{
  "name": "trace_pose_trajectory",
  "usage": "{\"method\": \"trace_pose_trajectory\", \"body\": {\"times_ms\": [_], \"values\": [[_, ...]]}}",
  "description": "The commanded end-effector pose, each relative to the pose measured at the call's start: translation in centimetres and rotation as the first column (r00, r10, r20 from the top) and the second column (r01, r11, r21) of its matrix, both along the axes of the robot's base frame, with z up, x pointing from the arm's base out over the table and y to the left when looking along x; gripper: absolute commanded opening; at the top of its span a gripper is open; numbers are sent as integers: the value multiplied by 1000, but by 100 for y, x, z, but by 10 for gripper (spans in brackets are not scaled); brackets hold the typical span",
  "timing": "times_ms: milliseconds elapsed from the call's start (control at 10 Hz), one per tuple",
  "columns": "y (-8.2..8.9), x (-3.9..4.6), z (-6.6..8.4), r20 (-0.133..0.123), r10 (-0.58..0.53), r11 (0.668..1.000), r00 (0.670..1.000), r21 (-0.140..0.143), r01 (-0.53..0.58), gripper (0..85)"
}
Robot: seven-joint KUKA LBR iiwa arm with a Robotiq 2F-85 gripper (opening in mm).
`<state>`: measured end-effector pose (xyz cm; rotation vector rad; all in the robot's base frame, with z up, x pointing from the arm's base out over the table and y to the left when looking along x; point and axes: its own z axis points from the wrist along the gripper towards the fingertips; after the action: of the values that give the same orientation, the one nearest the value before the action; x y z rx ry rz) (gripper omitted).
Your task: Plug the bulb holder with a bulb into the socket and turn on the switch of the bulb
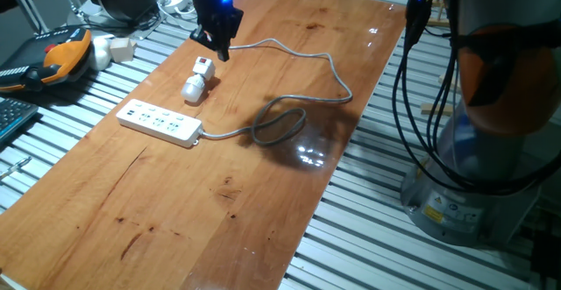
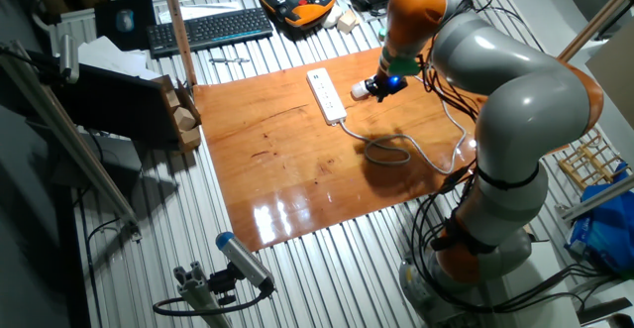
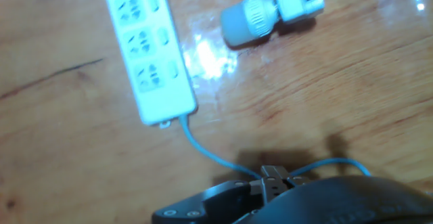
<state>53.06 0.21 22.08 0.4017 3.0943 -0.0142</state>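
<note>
The bulb holder (image 1: pixel 203 66), a small white boxy adapter with a red mark, lies on its side on the wooden table, joined to its round white bulb (image 1: pixel 193 88). It also shows in the hand view (image 3: pixel 301 1) with the bulb (image 3: pixel 247 19). The socket, a long white power strip (image 1: pixel 159 122), lies just in front of it, also in the hand view (image 3: pixel 149 48). My gripper (image 1: pixel 222 53) hovers just beyond the bulb holder, fingers together and empty. Its fingertips show at the bottom of the hand view (image 3: pixel 274 178), apart from the holder.
The strip's grey cable (image 1: pixel 280 123) loops over the table's middle and runs back behind the gripper. A teach pendant (image 1: pixel 61 53) and small white items lie off the table's left edge. The robot base (image 1: pixel 491 150) stands at the right.
</note>
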Motion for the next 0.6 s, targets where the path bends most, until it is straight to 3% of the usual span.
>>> {"method": "trace_pose_trajectory", "body": {"times_ms": [0, 100, 200, 500], "values": [[-49, 30, 4, 0, -77, 997, 997, 21, 77, 0], [-76, 52, -8, 2, -138, 990, 990, 23, 138, 0], [-64, 72, -41, 20, -185, 983, 983, 7, 185, 0], [-52, 124, -138, 75, -320, 947, 944, 5, 321, 0]]}}
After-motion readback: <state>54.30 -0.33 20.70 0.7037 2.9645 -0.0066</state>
